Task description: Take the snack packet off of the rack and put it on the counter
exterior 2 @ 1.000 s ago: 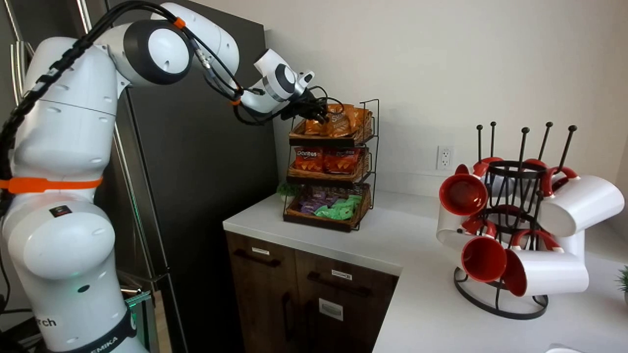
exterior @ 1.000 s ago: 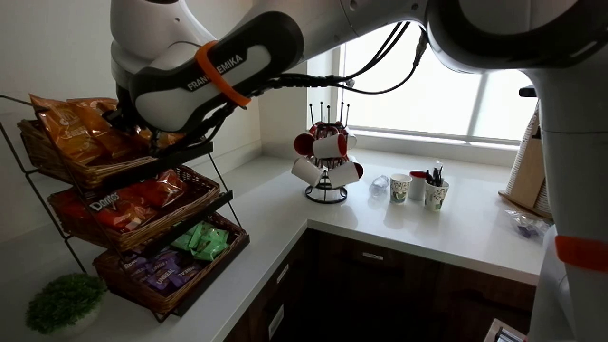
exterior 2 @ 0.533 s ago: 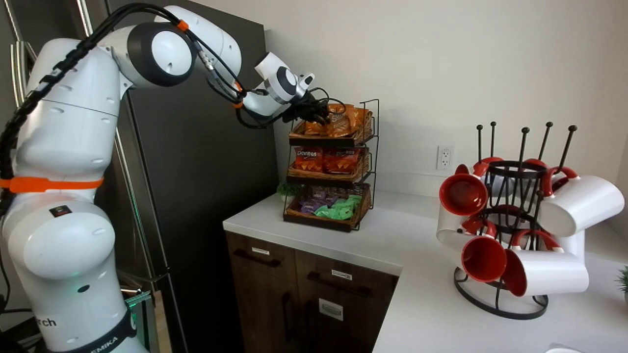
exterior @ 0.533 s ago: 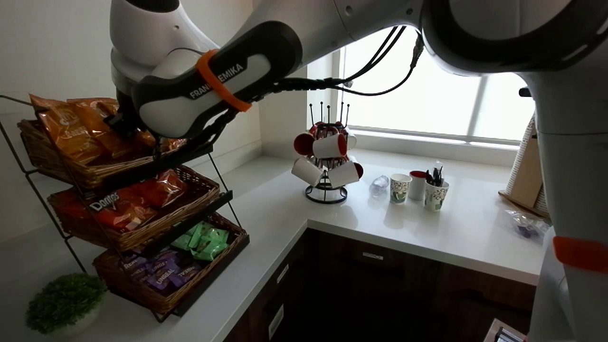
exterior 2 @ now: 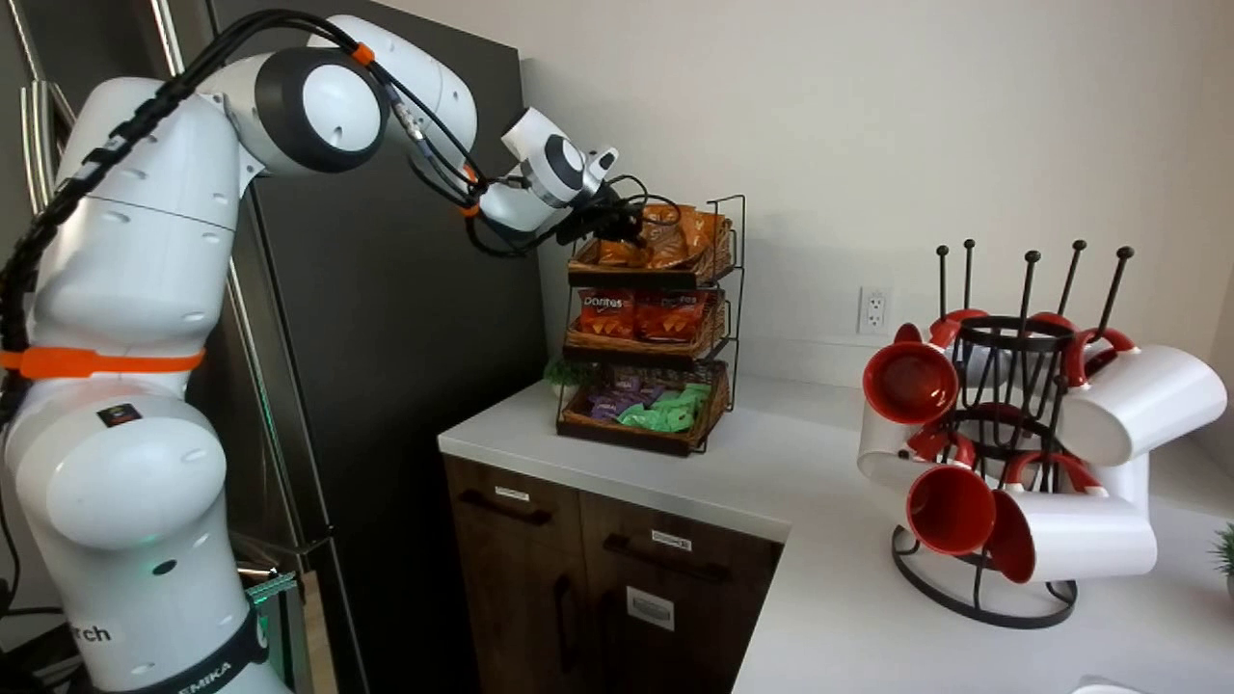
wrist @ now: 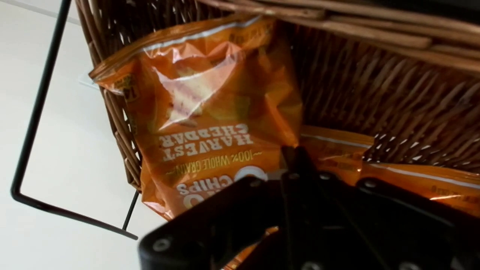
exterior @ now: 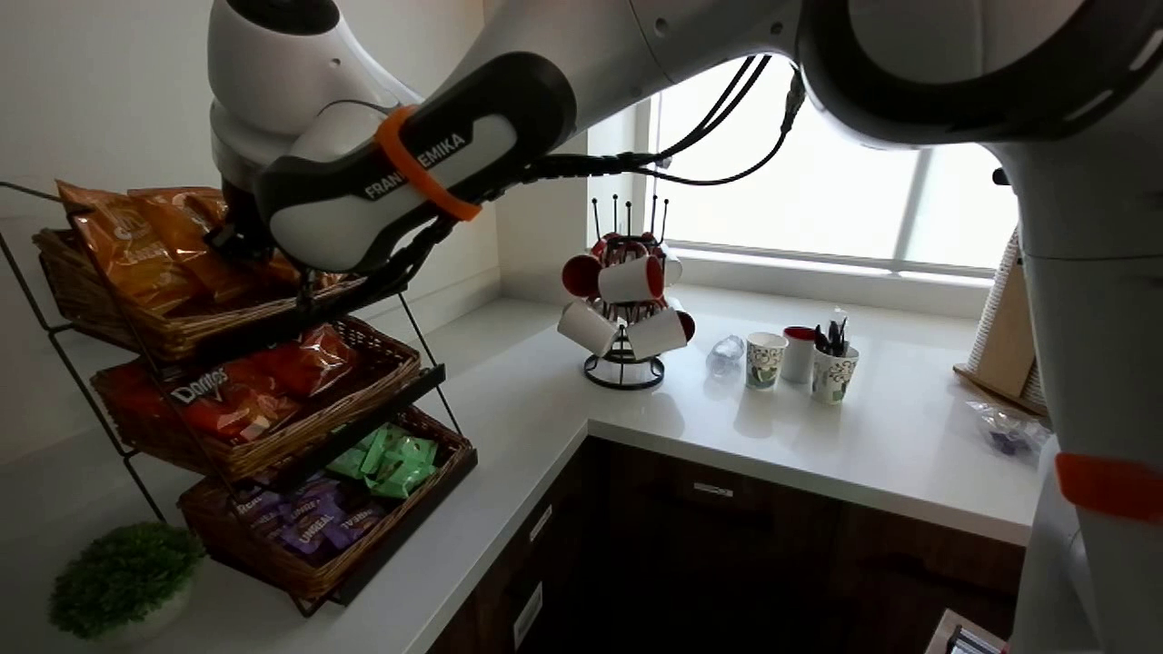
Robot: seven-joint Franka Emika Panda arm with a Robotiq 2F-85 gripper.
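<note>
The snack packet, a shiny orange foil bag, fills the middle of the wrist view [wrist: 210, 97], its print upside down. It stands at one end of the rack's top basket. My gripper [wrist: 294, 148] has its fingertips together on the packet's side edge, and foil creases run into them. In an exterior view the packet [exterior 2: 667, 243] stands just right of the gripper [exterior 2: 631, 229]. In another exterior view the arm mostly hides it, and the gripper [exterior: 234, 238] is over the top basket. The rack [exterior 2: 631, 280] stands on the white counter [exterior 2: 521, 445].
Other orange packets [exterior: 136, 254] share the top basket. Red packets [exterior: 241, 391] fill the middle tier, purple and green ones [exterior: 400, 463] the bottom. A wire side frame [wrist: 37, 101] borders the basket. A plant [exterior: 127, 577] and a mug tree [exterior: 625, 350] stand on the counter.
The arm and gripper have lowered slightly and shifted a little at the top basket. The rack and the other packets look unmoved.
</note>
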